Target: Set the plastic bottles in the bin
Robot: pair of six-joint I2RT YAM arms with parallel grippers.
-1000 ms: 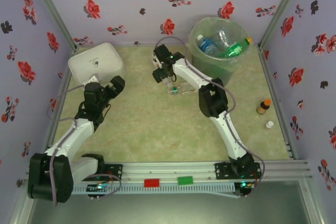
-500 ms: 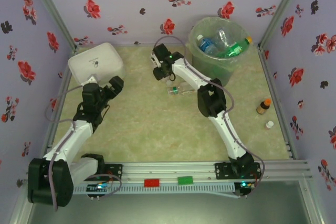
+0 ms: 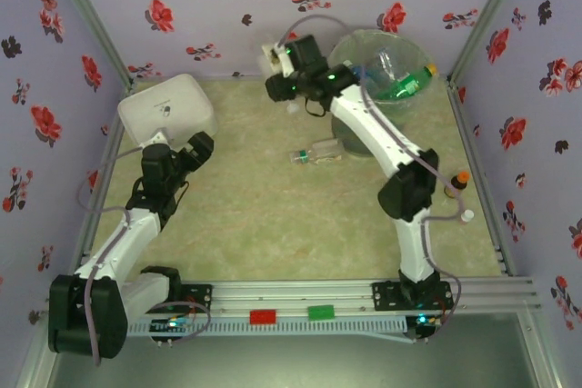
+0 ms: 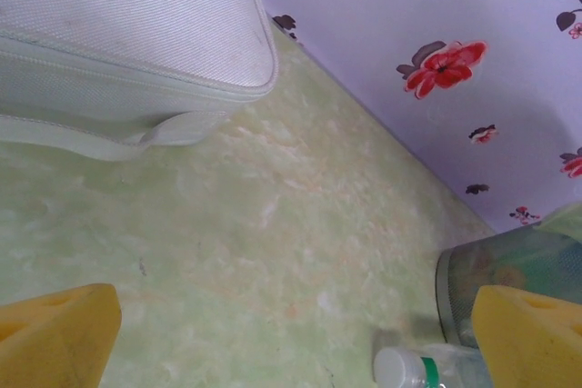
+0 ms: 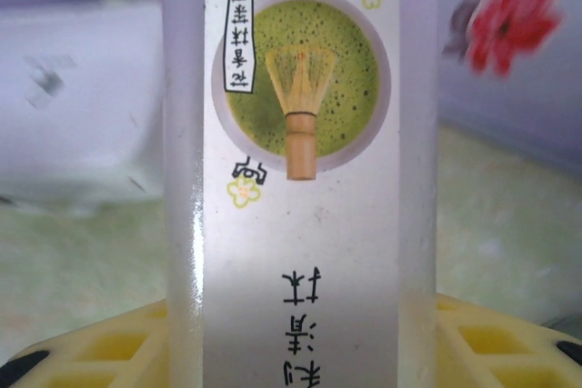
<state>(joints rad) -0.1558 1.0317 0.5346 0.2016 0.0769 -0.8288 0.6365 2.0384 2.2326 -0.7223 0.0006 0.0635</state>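
Right gripper (image 3: 277,68) is clamped on a pale plastic bottle (image 5: 300,224) with a white matcha-picture label. Its arm stretches high and forward, just left of the tall round translucent grey-green bin (image 3: 414,115). Left gripper (image 3: 200,145) gapes wide and empty, its arm bent low beside the white rounded box (image 3: 165,106). A clear bottle (image 3: 316,154) lies on the green counter (image 3: 245,215).

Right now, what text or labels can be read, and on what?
"抹": large character, upside down, on the matcha-labelled bottle in the right claw; characters beyond it unclear.
Small boxed text on that label: too small.
Labels on the bottles in the bin: too small.
Dark mark on the white box: too small.
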